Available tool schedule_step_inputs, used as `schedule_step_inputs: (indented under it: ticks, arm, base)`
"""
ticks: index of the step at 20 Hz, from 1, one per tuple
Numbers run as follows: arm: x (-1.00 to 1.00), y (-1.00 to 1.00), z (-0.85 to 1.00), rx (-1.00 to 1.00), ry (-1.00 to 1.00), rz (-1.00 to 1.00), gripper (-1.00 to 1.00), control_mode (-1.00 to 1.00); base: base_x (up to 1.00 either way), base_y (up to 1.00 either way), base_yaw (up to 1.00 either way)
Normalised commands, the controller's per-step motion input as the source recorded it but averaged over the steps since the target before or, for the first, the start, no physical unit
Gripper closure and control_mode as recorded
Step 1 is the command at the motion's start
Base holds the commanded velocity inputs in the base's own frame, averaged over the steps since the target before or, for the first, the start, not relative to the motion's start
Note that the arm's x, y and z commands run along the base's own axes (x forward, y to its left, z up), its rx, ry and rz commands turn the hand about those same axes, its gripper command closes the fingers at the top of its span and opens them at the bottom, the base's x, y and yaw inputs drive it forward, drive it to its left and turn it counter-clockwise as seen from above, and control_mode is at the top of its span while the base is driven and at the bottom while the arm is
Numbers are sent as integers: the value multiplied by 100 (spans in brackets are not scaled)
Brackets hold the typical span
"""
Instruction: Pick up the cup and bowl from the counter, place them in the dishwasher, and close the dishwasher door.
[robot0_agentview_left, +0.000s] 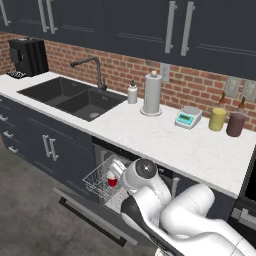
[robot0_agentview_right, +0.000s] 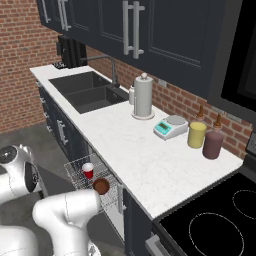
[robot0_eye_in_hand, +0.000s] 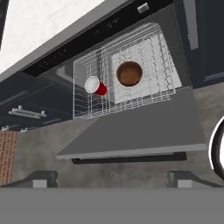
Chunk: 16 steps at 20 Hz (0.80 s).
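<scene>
While the door hangs down flat, left to right:
Cup (robot0_eye_in_hand: 95, 85): red, in the white rack (robot0_eye_in_hand: 89, 111), left of the bowl.
Bowl (robot0_eye_in_hand: 129, 73): brown, upright in the same rack, near the cup, not touching.
Dishwasher door (robot0_eye_in_hand: 140, 131): fully lowered.
Gripper (robot0_eye_in_hand: 112, 178): fingers spread wide, empty, above the door.
Counter (robot0_agentview_left: 165, 140): over the dishwasher (robot0_agentview_left: 100, 150).

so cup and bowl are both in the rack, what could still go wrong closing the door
1. The wire rack is pulled out over the open dishwasher door. Lifting the door now would likely jam against it unless the rack slides in.
2. The cup stands upright near the rack's edge, beside the upright bowl; a jolt could tip it.
3. The gripper hangs open above the door with its handle on the underside, so a push might slip.
</scene>
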Motion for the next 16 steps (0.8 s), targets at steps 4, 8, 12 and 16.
schedule_step_inputs:
  ticks: [4,8,12,16]
  arm:
    - [46,10,-18,-8,7,3,-100,-100]
    - [47,22,-32,-9,5,6,-100,-100]
    - [49,31,-45,-12,8,8,-100,-100]
    - [49,39,-54,-16,8,4,-100,-100]
  base:
    - [0,0,0]
    - [0,0,0]
    - [0,0,0]
    - [0,0,0]
